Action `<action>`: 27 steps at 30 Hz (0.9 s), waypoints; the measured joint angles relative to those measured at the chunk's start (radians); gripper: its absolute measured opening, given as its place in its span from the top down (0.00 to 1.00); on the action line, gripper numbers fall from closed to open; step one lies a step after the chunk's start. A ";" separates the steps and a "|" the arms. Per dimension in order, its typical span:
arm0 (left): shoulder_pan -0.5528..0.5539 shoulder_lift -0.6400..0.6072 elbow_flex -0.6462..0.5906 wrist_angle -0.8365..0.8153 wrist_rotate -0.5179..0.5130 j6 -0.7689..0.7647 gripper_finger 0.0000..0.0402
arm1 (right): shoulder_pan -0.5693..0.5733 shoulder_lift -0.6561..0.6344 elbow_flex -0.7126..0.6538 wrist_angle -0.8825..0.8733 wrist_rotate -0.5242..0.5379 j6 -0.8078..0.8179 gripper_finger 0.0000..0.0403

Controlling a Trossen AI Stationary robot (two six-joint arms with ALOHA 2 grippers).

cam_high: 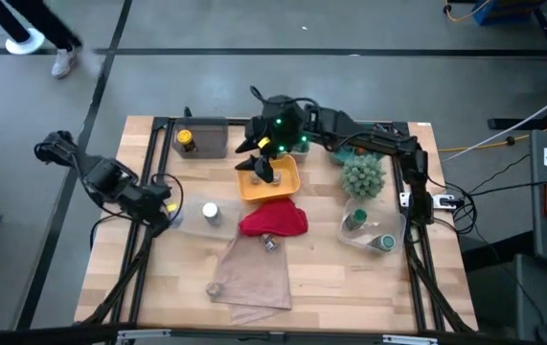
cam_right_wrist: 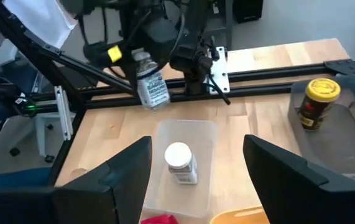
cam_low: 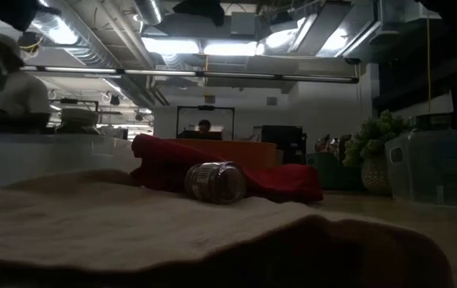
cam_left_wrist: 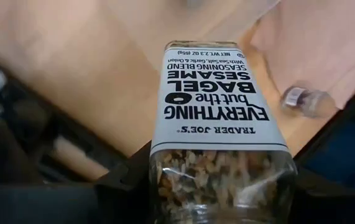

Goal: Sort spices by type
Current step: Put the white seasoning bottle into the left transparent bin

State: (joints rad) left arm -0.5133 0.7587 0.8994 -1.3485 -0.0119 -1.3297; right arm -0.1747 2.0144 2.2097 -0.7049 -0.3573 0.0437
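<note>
Left hand (cam_right_wrist: 141,62) grips a clear glass seasoning jar with white label (cam_left_wrist: 217,118) above the wooden counter's (cam_high: 350,278) left edge; right hand (cam_high: 265,165), fingers spread and empty, hovers over the orange tray (cam_high: 287,182)

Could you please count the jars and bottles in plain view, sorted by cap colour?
Green-lidded jars: 2
White-capped jars: 2
Silver-capped jars: 4
Yellow-capped bottle: 1
Total: 9
</note>
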 joint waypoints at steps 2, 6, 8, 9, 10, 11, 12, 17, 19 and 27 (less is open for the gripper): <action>0.031 0.035 0.000 -0.001 0.053 -0.021 0.55 | -0.006 0.000 0.000 -0.004 0.000 0.000 0.37; 0.104 0.103 0.000 0.008 0.122 -0.045 0.55 | -0.004 0.000 0.000 -0.013 0.015 -0.001 0.37; 0.148 0.137 0.000 0.011 0.146 -0.045 0.55 | -0.003 0.000 0.000 -0.025 0.016 -0.003 0.37; 0.172 0.151 0.000 0.011 0.158 -0.040 0.55 | -0.003 -0.006 0.000 -0.038 0.016 -0.010 0.37; 0.197 0.166 0.000 0.011 0.169 -0.025 0.55 | -0.003 -0.012 -0.001 -0.057 0.018 -0.028 0.37; 0.223 0.180 0.000 0.014 0.180 -0.009 0.55 | -0.003 -0.019 -0.001 -0.068 0.024 -0.048 0.37; 0.249 0.192 0.000 0.021 0.192 0.013 0.55 | -0.003 -0.032 -0.001 -0.088 0.033 -0.065 0.37; 0.385 0.250 0.000 0.079 0.255 0.114 0.55 | -0.002 -0.078 0.000 -0.190 0.104 -0.129 0.37; 0.435 0.274 0.000 0.078 0.280 0.142 0.55 | -0.002 -0.096 -0.001 -0.230 0.131 -0.143 0.37; 0.559 0.397 0.000 0.075 0.347 0.234 0.55 | -0.002 -0.163 0.000 -0.410 0.225 -0.208 0.37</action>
State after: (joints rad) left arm 0.0460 1.1560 0.8993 -1.2732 0.3354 -1.0954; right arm -0.1772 1.8511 2.2093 -1.1150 -0.1319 -0.1644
